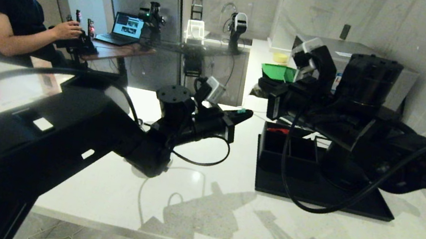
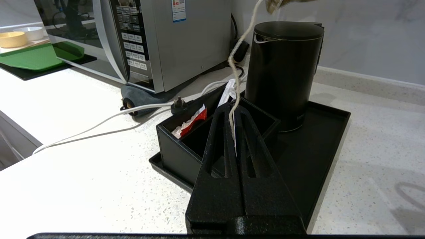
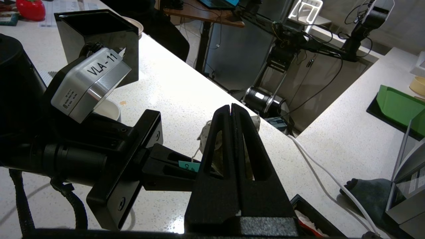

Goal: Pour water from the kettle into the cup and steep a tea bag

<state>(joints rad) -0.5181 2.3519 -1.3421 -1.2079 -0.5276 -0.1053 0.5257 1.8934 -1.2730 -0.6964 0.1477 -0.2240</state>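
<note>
White speckled stone forms the bench [image 1: 199, 203], on which a black tray [image 2: 332, 132] carries the kettle [image 2: 282, 73]. The left tool [image 2: 233, 113] is fully shut on the string [image 2: 236, 66]; the right tool [image 3: 230, 108] is shut on the tea bag [image 3: 207, 137]. The bag should be passed without tugging. It is at the right tool's fingertips, out over the bench.

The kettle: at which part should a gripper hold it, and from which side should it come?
Probably the handle, whose edge shows on the side of the upright kettle away from the compartment box. Come level from that side; the round body looks too wide and smooth.
</note>
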